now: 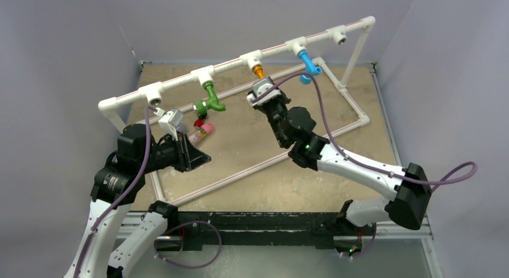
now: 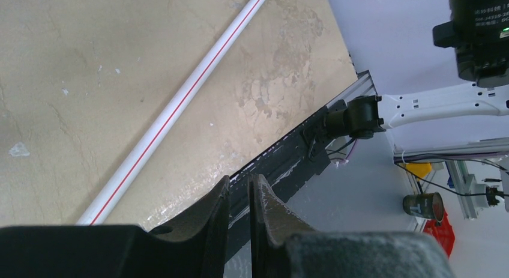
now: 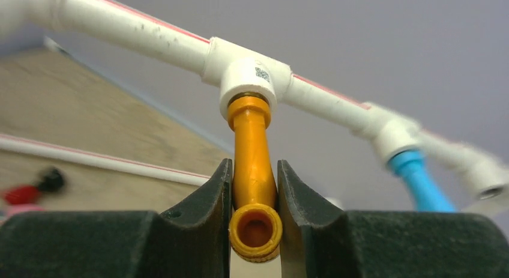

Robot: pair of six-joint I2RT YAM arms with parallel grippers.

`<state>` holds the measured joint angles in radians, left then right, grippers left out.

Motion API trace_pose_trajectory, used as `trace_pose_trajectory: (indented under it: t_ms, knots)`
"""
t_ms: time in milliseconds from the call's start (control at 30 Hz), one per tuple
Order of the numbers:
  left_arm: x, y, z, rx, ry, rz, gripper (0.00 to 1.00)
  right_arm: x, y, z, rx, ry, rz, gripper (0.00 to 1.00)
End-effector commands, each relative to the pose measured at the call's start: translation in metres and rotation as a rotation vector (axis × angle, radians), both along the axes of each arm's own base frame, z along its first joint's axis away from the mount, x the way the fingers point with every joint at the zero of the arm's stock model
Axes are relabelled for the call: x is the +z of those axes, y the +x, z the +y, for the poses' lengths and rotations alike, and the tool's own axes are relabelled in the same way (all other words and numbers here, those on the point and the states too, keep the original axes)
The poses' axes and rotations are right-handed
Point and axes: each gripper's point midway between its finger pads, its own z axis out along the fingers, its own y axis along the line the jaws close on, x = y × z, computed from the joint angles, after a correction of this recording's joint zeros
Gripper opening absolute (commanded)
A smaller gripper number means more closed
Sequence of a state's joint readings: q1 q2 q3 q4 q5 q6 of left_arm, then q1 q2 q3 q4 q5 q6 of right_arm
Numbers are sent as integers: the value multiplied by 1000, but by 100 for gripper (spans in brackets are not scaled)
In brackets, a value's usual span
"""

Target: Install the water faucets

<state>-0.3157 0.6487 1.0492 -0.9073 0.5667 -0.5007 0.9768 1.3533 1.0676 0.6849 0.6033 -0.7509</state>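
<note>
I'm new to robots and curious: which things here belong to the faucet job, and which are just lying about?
Job: orange faucet, green faucet, blue faucet, white pipe rail, right gripper.
Lying about: pink piece, red piece, dark can.

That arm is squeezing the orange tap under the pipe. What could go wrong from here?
1. The right end effector pinches the smooth orange faucet near its spout end, so it might slip when turned.
2. Pushing on it could flex the white pipe and disturb the blue faucet next along.
</note>
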Motion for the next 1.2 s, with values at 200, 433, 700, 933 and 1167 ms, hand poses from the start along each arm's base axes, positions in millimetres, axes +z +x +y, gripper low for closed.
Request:
trace_pose_trajectory:
  t_ms: [200,433,700,933,1167]
  knots:
    - [10,2,-2,-14,-8,-44,16,40,-8,-8,411,1271,543,0]
    - [10,-1,-3,-21,-17,-35,16,45,-18,-18,760,1709,775,0]
    - [11,-3,-3,-23,-22,-35,16,56,-27,-2,981,1824,931,12]
    - [9,-4,-1,-20,-15,-38,16,45,-23,-16,773,1697,814,58]
    - [8,-1,-3,-23,-17,-35,16,32,-26,-37,545,1442,704,85]
